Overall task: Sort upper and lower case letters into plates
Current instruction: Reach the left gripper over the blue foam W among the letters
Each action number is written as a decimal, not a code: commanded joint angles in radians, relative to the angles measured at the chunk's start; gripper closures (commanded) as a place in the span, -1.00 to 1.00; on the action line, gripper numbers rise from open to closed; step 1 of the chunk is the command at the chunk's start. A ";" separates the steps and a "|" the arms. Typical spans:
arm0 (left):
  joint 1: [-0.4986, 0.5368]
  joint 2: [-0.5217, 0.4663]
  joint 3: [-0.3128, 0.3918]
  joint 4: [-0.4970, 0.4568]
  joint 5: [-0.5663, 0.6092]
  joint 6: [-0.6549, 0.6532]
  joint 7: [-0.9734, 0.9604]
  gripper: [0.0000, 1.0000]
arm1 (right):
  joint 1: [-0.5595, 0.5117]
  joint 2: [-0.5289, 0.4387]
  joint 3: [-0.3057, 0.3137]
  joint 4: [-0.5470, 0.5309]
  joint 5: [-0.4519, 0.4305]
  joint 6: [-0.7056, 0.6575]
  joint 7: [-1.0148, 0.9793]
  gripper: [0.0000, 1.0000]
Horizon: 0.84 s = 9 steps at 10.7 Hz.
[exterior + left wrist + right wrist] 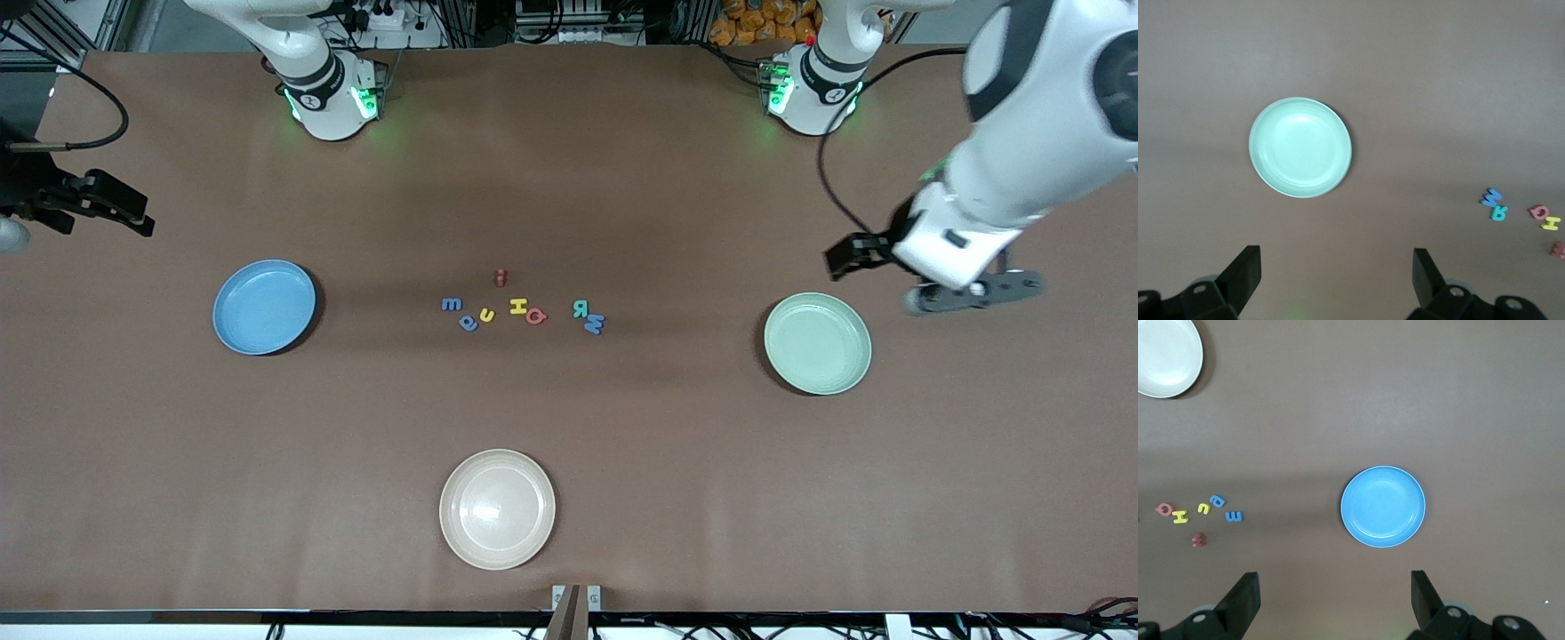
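Observation:
Several small letters (518,307) in blue, yellow, red and teal lie loose in a cluster at the middle of the table. The light blue plate (264,307) sits toward the right arm's end and the mint green plate (817,342) toward the left arm's end; both hold nothing. My left gripper (1337,263) hangs open over bare table beside the mint green plate (1300,147). My right gripper (1335,587) is open too, over bare table near the blue plate (1383,506). Neither gripper holds anything.
A cream-beige plate (497,508) lies near the table's front edge, nearer the front camera than the letters. The two arm bases (329,93) stand along the back edge. Brown tabletop (622,427) stretches between the plates.

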 commanded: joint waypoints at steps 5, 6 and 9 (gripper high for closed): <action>-0.210 0.255 0.009 0.056 -0.051 0.105 -0.157 -1.00 | -0.016 0.007 0.009 0.022 0.012 -0.044 -0.014 -1.00; -0.244 0.276 0.012 0.056 -0.047 0.166 -0.270 -1.00 | -0.016 0.007 0.009 0.022 0.012 -0.045 -0.014 -1.00; -0.284 0.347 0.008 0.056 -0.056 0.255 -0.461 -1.00 | -0.016 0.007 0.008 0.022 0.014 -0.050 -0.014 -1.00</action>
